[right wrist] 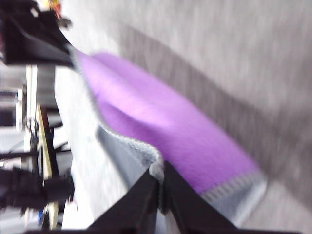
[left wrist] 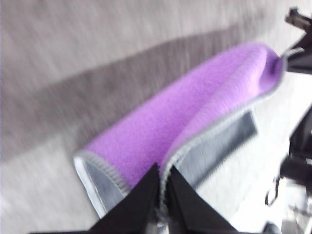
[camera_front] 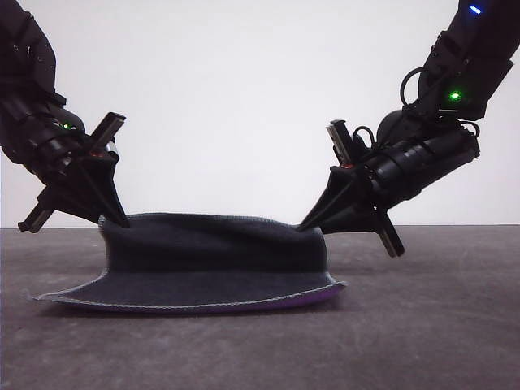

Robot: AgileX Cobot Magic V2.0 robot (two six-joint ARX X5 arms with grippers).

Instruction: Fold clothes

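From the front, the left tool (camera_front: 116, 219) and right tool (camera_front: 307, 225) each pinch a far corner of the cloth (camera_front: 211, 260), lifting that edge while the near hem lies on the counter (camera_front: 422, 325), charcoal face showing. At the left wrist, the fingers (left wrist: 146, 195) are clamped on the stitched hem, purple beyond them. At the right wrist, the fingers (right wrist: 144, 197) likewise grip the hem.

Front camera is sitting low, near bench (camera_front: 422, 325) level, facing forward at close range. Each wrist camera is looking along its own pincer, very near. All views are sharing the cloth (camera_front: 211, 260) between left pincer (camera_front: 114, 221) and right pincer (camera_front: 305, 227).
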